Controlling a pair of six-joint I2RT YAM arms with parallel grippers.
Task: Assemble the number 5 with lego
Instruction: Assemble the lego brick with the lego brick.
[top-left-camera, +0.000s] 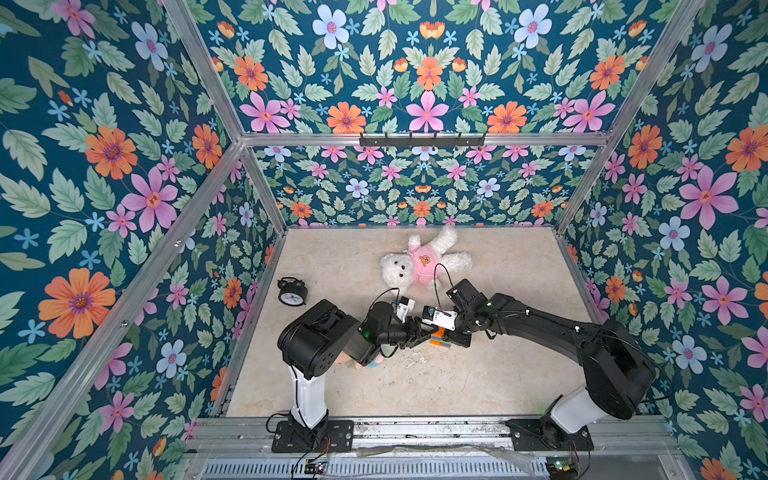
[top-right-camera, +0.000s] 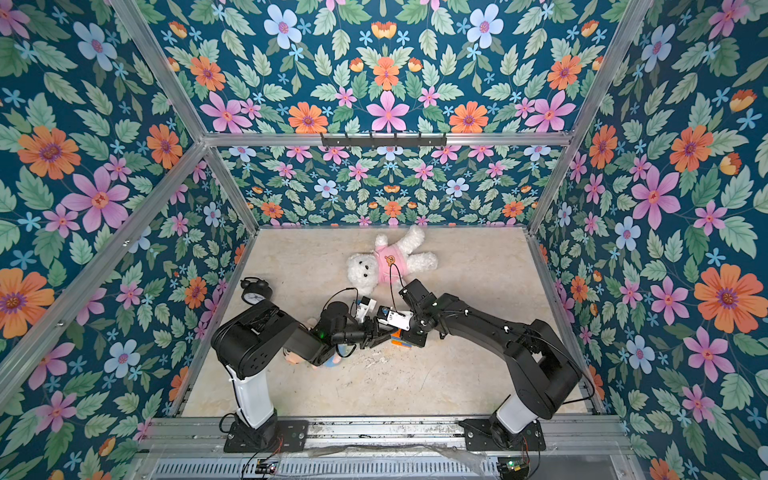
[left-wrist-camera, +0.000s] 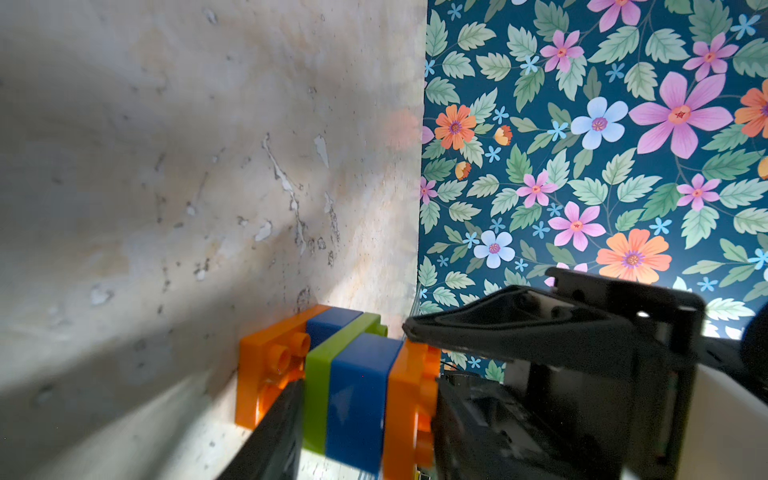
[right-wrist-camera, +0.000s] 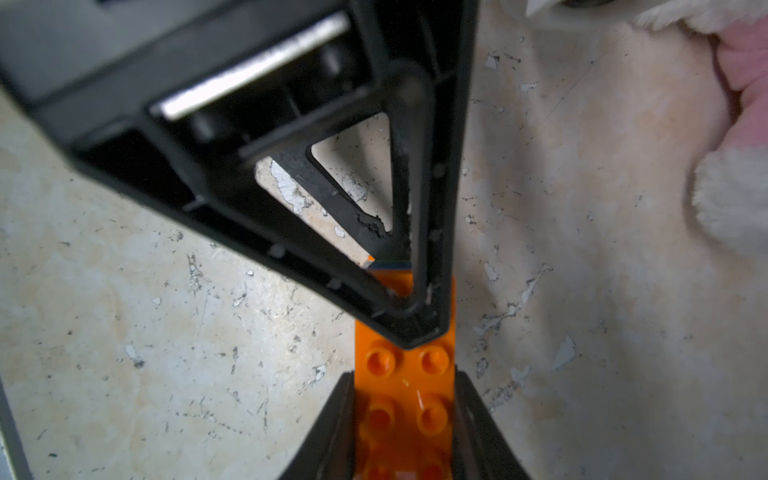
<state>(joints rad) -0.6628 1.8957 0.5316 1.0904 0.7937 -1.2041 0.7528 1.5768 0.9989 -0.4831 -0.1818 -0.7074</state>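
Lego stack (top-left-camera: 439, 340), orange/blue/green/blue/orange, on counter (top-left-camera: 415, 382) just below centre in a top view. Pinched at end orange brick (right-wrist-camera: 405, 415) by R gripper (right-wrist-camera: 404, 380), jaws tight on both sides. Straddled by L gripper (top-left-camera: 424, 336); can't tell whether jaws closed on it. Upper centre: white teddy (top-left-camera: 419, 262); further left: alarm clock (top-left-camera: 292, 292)

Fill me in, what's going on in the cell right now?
Both arms meet mid-table over the lego stack: five bricks joined, in the order orange, blue, green, blue, orange. The right pincer is shut on the stack at its orange end. The left pincer brackets the stack across its layers, but whether it is squeezing cannot be told. A teddy bear and an alarm clock lie apart from the arms, untouched.
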